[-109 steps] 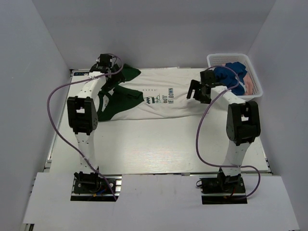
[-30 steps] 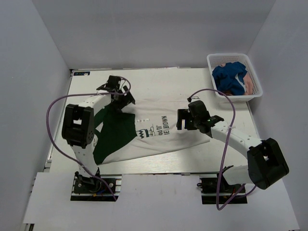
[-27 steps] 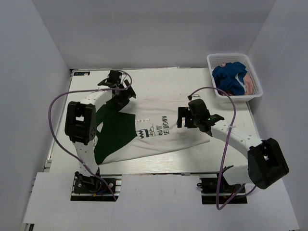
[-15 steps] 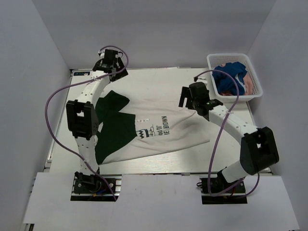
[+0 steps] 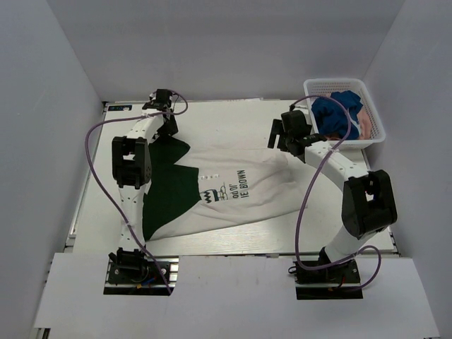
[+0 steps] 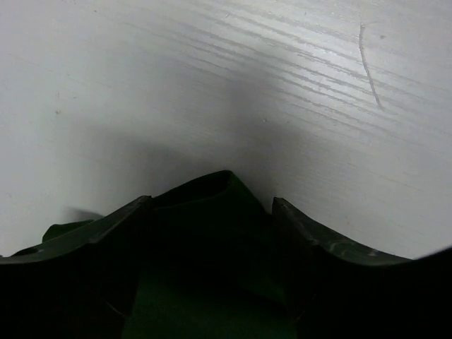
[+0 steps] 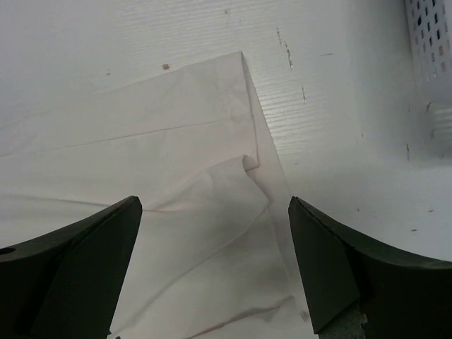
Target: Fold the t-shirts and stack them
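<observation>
The cream t-shirt [image 5: 236, 185] lay spread in the middle of the table [image 5: 233, 120], its dark green sleeve [image 5: 168, 191] on the left and the black print near its middle. The blue t-shirt [image 5: 335, 113] and the pink t-shirt [image 5: 368, 126] were bunched in the white basket [image 5: 309, 87] at the far right corner. The left gripper [image 5: 168, 127] was at the far edge of the green sleeve with its fingers apart and a peak of green cloth between them, and the right gripper [image 5: 277, 140] hung wide open over the far right corner of the cream t-shirt, holding nothing.
</observation>
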Robot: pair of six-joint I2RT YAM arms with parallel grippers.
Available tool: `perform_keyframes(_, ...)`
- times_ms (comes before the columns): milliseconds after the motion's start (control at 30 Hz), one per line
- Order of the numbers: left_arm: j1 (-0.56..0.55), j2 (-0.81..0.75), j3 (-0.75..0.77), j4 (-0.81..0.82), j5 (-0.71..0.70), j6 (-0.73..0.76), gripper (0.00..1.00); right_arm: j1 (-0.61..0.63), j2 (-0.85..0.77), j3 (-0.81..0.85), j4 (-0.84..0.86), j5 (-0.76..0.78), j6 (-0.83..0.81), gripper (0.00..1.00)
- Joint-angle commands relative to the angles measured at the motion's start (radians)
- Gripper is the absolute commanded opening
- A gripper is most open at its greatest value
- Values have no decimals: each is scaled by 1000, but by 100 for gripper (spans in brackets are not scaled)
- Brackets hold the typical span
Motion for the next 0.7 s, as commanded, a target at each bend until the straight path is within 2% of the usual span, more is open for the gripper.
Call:
perform_keyframes(0, 7, -34, 8, 52, -5, 50, 77, -17, 30, 30, -7, -47, -5, 90)
perform_keyframes(133, 7, 18, 43, 66, 15, 59, 70, -26, 51, 31, -16, -69, -2, 90)
perform_keyframes(233, 7, 44, 43, 75, 47, 50, 57, -31, 51, 22, -18, -69, -2, 90)
perform_keyframes(267, 7, 44, 43, 75, 57, 50, 41, -29, 45, 20, -21, -72, -2, 90)
perform_keyframes(300, 7, 55, 43, 75, 57, 50, 32, -32, 44, 22, -22, -64, -4, 90)
perform_keyframes(467, 7, 64, 8, 75, 81, 50, 2, -40, 22, 13, -20, -35, -5, 90)
perform_keyframes(667, 7, -5, -75, 184, 63, 71, 0, -43, 12, 31, -33, -52, -7, 90)
